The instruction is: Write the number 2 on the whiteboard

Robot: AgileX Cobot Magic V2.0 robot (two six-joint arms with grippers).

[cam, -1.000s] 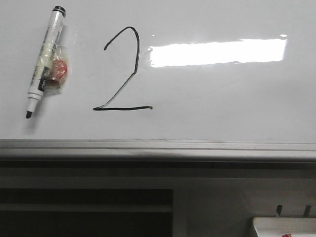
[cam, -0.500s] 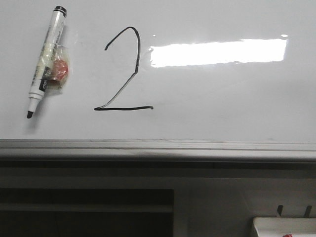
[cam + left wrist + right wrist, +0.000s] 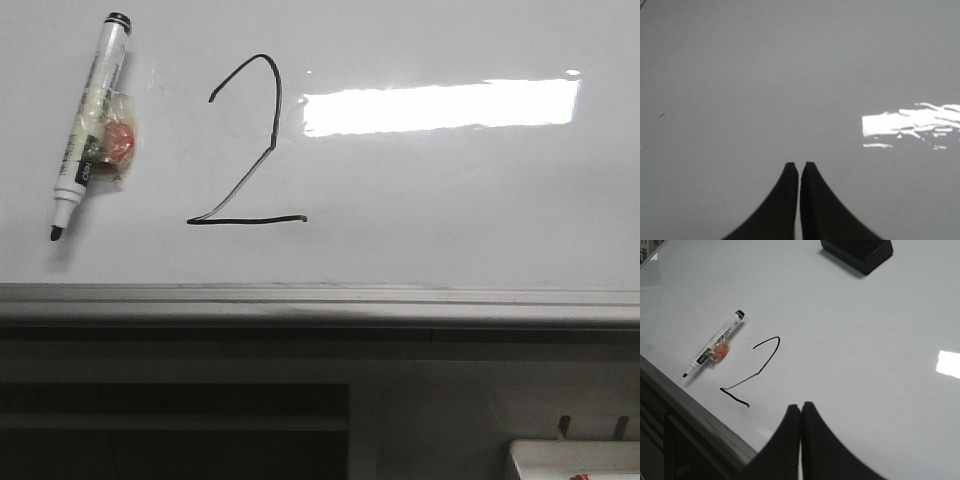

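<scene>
A black hand-drawn number 2 (image 3: 245, 145) stands on the glossy whiteboard (image 3: 450, 210), left of the bright glare. It also shows in the right wrist view (image 3: 752, 372). An uncapped white marker (image 3: 88, 125) with a small red tag lies flat on the board left of the digit, tip toward the rail; it also shows in the right wrist view (image 3: 714, 350). My right gripper (image 3: 801, 406) is shut and empty above the board, apart from the digit. My left gripper (image 3: 799, 165) is shut and empty over bare board (image 3: 765, 75). Neither gripper shows in the front view.
The board's grey metal edge rail (image 3: 320, 303) runs along its near side, with a dark shelf below. A small white tray (image 3: 575, 460) sits at the lower right. A black block (image 3: 857, 251) lies on the far part of the board.
The front view has shifted by a few pixels; the marker and the digit lie as before.
</scene>
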